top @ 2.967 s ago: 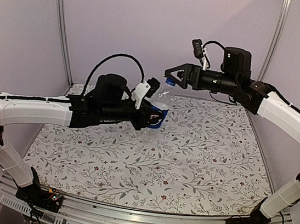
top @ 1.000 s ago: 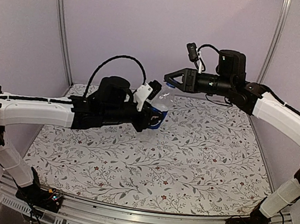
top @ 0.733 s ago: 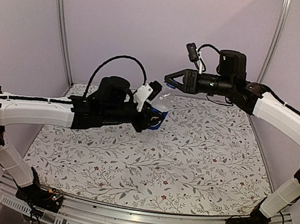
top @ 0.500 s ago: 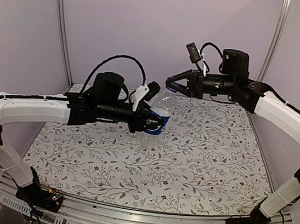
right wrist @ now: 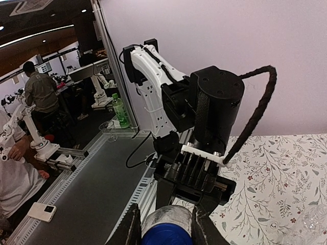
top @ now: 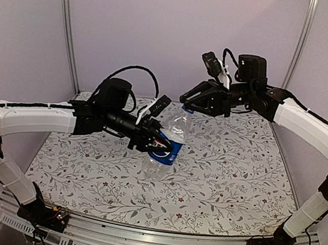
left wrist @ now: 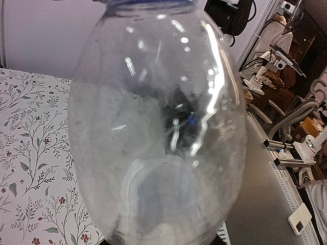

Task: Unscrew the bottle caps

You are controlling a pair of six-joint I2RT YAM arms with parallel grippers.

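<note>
A clear bottle (top: 176,126) with a blue Pepsi label (top: 168,151) hangs tilted above the table, neck up and to the right. My left gripper (top: 161,144) is shut on its labelled lower body. In the left wrist view the bottle (left wrist: 153,122) fills the frame and hides my own fingers. My right gripper (top: 186,104) is shut on the bright blue cap (right wrist: 166,237), which sits between its two black fingers (right wrist: 131,227) on the clear neck. A green bottle stands in the background at the left of the right wrist view.
The floral table mat (top: 216,184) lies under both arms. Behind the cap in the right wrist view stands the left arm's black wrist (right wrist: 212,112). A clear plastic thing (right wrist: 309,222), too cut off to identify, lies on the mat at that view's lower right edge.
The left arm has carried the bottle toward the near side, tilting it more. The right gripper has closed on the cap and followed.
</note>
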